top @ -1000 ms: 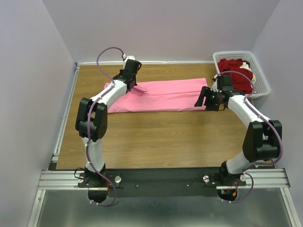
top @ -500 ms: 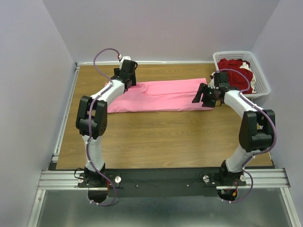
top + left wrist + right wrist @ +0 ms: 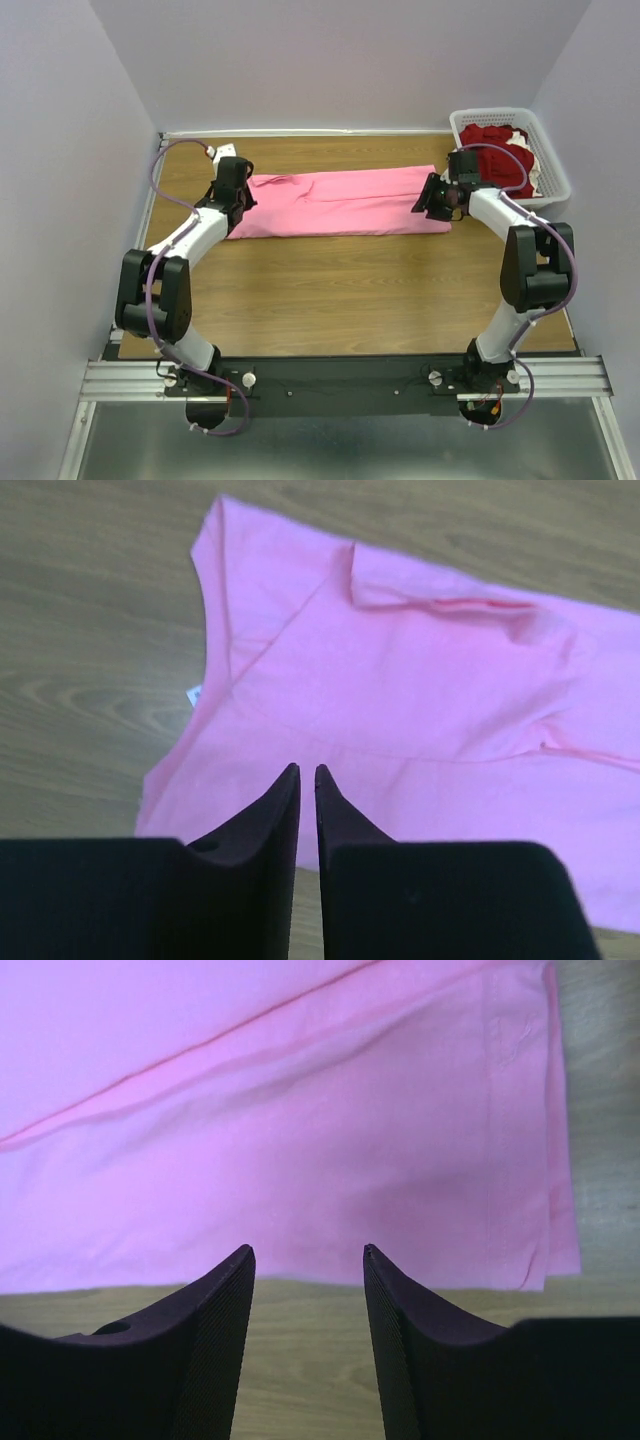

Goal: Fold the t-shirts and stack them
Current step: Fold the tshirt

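Observation:
The bright pink t-shirt [image 3: 340, 200] lies on the table, folded lengthwise into a long strip. My left gripper [image 3: 240, 195] hovers over its left end. In the left wrist view its jaws [image 3: 307, 770] stand almost together and hold nothing, with the pink cloth [image 3: 420, 680] just beyond the tips. My right gripper [image 3: 430, 198] is at the shirt's right end. In the right wrist view it [image 3: 308, 1250] is open and empty, above the near hem of the pink cloth [image 3: 300, 1110]. Dark red t-shirts [image 3: 497, 150] lie bunched in the basket.
The white lattice basket [image 3: 555, 165] stands at the back right corner, close behind my right arm. Wooden table [image 3: 340, 290] stretches in front of the shirt. Grey walls enclose the table at the back and on both sides.
My left arm has swung out to the left, and its gripper has moved from the shirt's far edge to its left end. My right gripper has moved slightly back, onto the shirt's right end.

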